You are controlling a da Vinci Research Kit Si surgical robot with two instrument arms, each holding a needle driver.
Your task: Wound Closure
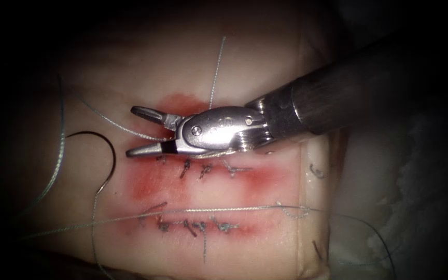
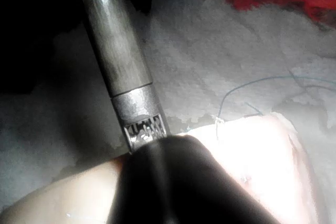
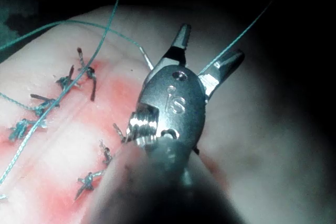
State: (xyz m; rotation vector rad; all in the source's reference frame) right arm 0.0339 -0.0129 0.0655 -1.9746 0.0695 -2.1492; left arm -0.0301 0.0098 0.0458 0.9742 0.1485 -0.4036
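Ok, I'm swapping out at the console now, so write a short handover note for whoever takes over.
Right tool: jaws open over the tissue, holding nothing; a strand of thread runs between them.
Left tool: state cannot be told.
Needle: lying free on the tissue, left of the stitched rows, in no jaws, not in the tissue.
Done: two rows of knotted stitches with cut ends.
Left: loose thread lies across the lower row.

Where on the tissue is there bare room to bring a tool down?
Bare tissue above the red fluid. Crowded: right tool, jaws open on a thread; needle lying loose left; knots along the cut.
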